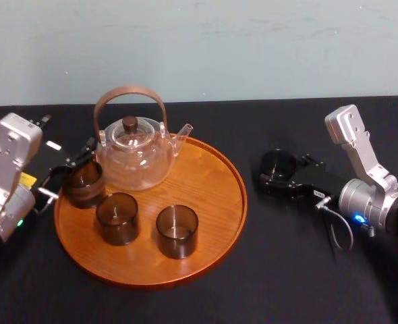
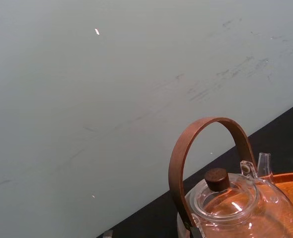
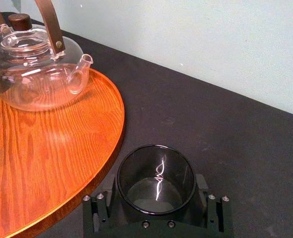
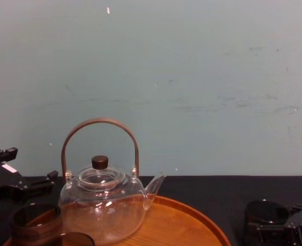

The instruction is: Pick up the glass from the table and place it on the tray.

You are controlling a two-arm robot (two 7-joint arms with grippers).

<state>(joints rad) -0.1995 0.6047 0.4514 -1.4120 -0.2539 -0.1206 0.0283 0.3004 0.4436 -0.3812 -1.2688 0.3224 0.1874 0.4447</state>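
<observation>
Glass stands on the black table just right of the tray, between the open jaws of the right gripper; left gripper sits at the tray's left edge, its grip impossible to tell; teapot stands on the tray's far side.

Smoky glass beside wooden tray
The dark, empty glass stands upright just right of the round orange-brown tray, apart from its low rim.
</observation>
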